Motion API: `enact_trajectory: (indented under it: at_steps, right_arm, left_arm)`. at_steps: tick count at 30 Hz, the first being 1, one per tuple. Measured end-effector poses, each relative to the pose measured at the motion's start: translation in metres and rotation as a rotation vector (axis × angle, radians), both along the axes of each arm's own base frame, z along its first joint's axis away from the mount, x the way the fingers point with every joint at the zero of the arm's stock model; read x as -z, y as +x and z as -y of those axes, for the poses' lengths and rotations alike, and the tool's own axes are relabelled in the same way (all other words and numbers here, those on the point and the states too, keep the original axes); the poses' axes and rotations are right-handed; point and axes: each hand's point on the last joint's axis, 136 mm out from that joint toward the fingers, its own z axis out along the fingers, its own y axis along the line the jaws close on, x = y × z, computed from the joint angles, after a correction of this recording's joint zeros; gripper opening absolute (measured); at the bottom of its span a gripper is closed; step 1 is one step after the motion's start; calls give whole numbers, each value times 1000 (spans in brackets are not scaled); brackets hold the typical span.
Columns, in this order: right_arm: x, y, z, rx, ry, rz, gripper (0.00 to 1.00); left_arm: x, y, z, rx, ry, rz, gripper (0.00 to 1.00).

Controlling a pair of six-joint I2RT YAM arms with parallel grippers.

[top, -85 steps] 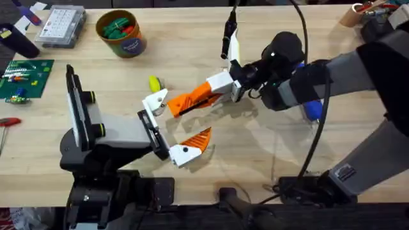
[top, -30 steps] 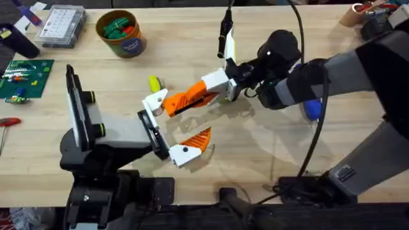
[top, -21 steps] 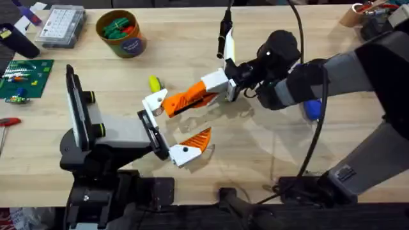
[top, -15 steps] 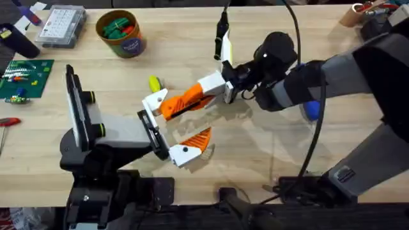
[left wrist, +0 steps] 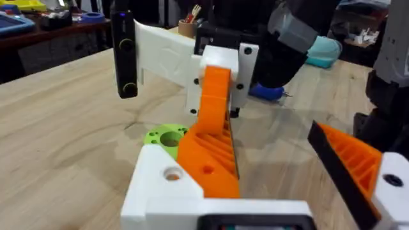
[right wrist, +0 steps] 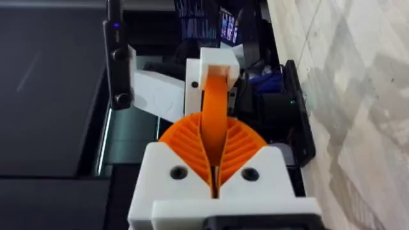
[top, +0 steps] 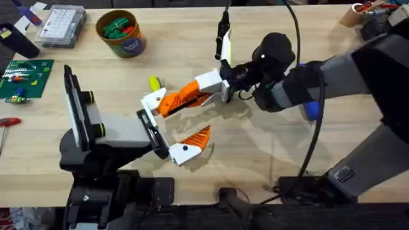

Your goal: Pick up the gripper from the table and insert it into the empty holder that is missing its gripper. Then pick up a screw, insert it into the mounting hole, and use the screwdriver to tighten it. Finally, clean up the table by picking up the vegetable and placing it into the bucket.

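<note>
Overhead: the right claw (top: 203,89) pinches the small orange wedge-shaped plastic gripper (top: 182,97), its tip seated in the white angular plastic holder (top: 154,102) just ahead, so it lines up for insertion.

Left wrist: the left claw (left wrist: 275,185) spreads wide, bracing the holder.

Right wrist: orange pads (right wrist: 239,144) clamp the gripper edge-on.

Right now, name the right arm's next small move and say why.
Probably ease the orange gripper finger slightly deeper into the white holder. The right gripper is clamped on it and its base already meets the holder, but I cannot tell that it is fully seated.
</note>
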Motion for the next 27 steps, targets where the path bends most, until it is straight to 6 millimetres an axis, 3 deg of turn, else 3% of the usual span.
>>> enact_trajectory:
  at_steps: [5, 27]
  right_arm:
    - [8, 8, -3, 36, -31, -44, 19]
    - [2, 11, -17, -10, -41, -27, 19]
  left_arm:
    - [0, -1, 1, 5, -9, -17, 987]
    - [0, 1, -1, -7, -3, -5, 987]
